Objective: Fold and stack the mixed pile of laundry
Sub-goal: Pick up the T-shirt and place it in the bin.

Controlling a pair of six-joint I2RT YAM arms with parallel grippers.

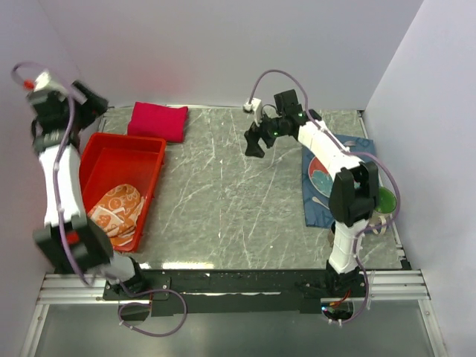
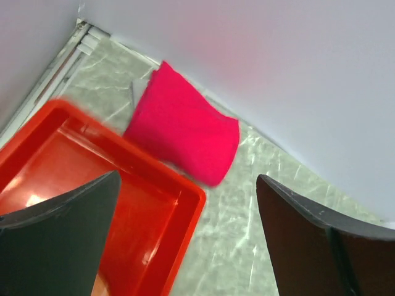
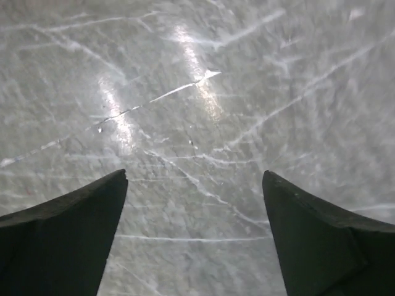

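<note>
The grey marbled table (image 1: pixel 223 201) carries a red tray (image 1: pixel 119 160) at its left and a dark blue placemat (image 1: pixel 311 212) at its right. The crimson-magenta shirt (image 1: pixel 158 121), folded into a smooth flat rectangle, lies at the far edge, just beside the tray's far corner. The orange-and-white patterned cloth (image 1: pixel 117 208) (white motifs on orange) sits loosely bunched in the tray's near end. The left gripper (image 2: pixel 188 237) hangs above tray and shirt, fingers wide apart and empty. The right gripper (image 3: pixel 194 237), likewise spread, holds nothing over the table's middle.
</note>
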